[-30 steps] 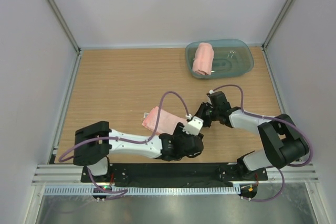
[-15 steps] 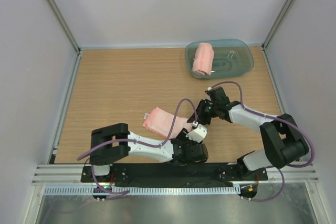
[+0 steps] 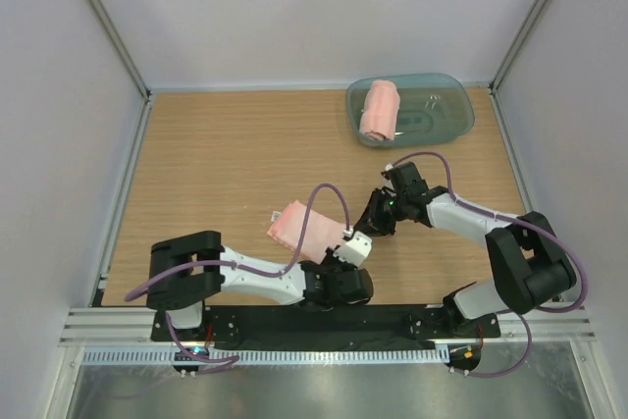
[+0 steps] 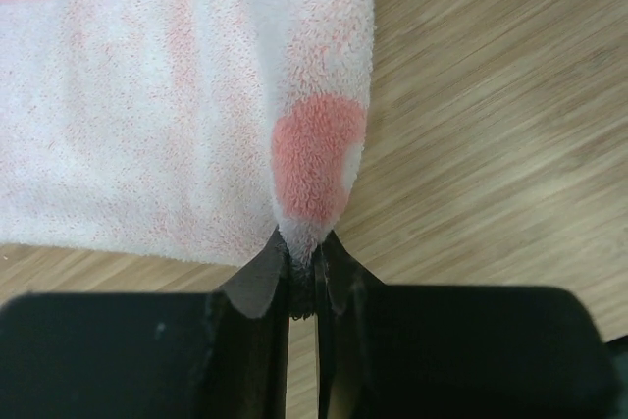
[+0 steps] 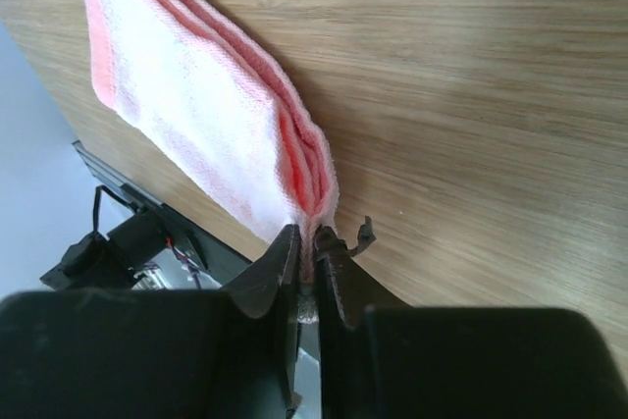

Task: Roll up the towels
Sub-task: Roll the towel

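Towels are found in two places. A rolled towel (image 3: pixel 380 110) lies inside the translucent blue-green tub (image 3: pixel 446 123) at the far right of the table (image 3: pixel 216 154). A folded towel (image 3: pixel 304 226) lies flat on the wood near the middle, close to the near edge.

The folded towel is gripped at its right end by both arms. The left gripper (image 4: pixel 302 267) is closed on a pinched corner of terry, which is drawn up into a ridge between the jaws. The right gripper (image 5: pixel 306 247) is closed on the layered edge at the same end.

Both holds are judged to be set there so that this short edge can be lifted evenly and turned over onto the rest of the cloth to start a roll. The remaining length is left flat toward the left to be rolled onto. The rolled towel is judged to be finished and stored in the tub.

A small white tag (image 3: pixel 272 215) is seen at the left corner of the folded towel. Nothing on it can be read, and no brand or other writing is visible.
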`<control>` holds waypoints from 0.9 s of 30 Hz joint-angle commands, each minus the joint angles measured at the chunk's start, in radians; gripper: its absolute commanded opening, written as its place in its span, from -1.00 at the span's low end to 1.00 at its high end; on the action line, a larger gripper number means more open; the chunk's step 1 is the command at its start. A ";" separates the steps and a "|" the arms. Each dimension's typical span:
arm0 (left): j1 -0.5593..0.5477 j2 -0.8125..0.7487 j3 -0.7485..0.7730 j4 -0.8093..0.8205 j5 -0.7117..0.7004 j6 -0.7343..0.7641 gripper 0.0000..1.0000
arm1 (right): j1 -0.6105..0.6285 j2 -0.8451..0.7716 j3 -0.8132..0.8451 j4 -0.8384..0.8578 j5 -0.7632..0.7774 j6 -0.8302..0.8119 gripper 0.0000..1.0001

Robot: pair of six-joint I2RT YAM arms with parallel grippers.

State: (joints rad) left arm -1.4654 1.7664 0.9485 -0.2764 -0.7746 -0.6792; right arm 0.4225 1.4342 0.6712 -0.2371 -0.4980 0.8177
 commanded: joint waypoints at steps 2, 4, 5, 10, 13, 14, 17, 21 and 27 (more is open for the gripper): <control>0.025 -0.123 -0.078 0.107 0.066 -0.058 -0.99 | -0.019 0.018 0.122 -0.091 0.067 -0.098 -0.50; 0.037 -0.172 -0.108 0.157 0.106 -0.075 -1.00 | -0.024 0.025 0.158 -0.148 0.101 -0.123 -0.22; 0.052 -0.186 -0.123 0.176 0.130 -0.080 -1.00 | -0.027 0.026 0.192 -0.163 0.134 -0.140 -0.18; 0.091 -0.254 -0.188 0.258 0.239 -0.143 -1.00 | -0.034 0.019 0.275 -0.252 0.220 -0.181 -0.06; 0.138 -0.297 -0.238 0.320 0.322 -0.198 -0.99 | -0.034 -0.030 0.295 -0.268 0.256 -0.199 -0.05; 0.155 -0.307 -0.252 0.335 0.346 -0.215 -1.00 | -0.033 -0.044 0.292 -0.266 0.253 -0.206 -0.06; 0.227 -0.349 -0.304 0.382 0.452 -0.279 -0.99 | -0.033 -0.106 0.268 -0.240 0.198 -0.221 -0.17; 0.296 -0.393 -0.353 0.395 0.527 -0.374 -1.00 | -0.031 -0.170 0.197 -0.136 0.037 -0.212 -0.42; 0.392 -0.407 -0.373 0.372 0.649 -0.456 -0.99 | -0.001 -0.201 0.097 0.027 -0.132 -0.177 -0.68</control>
State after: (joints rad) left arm -1.0985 1.3872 0.5831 0.0559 -0.2173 -1.0550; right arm 0.3981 1.2499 0.8055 -0.3199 -0.5083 0.6300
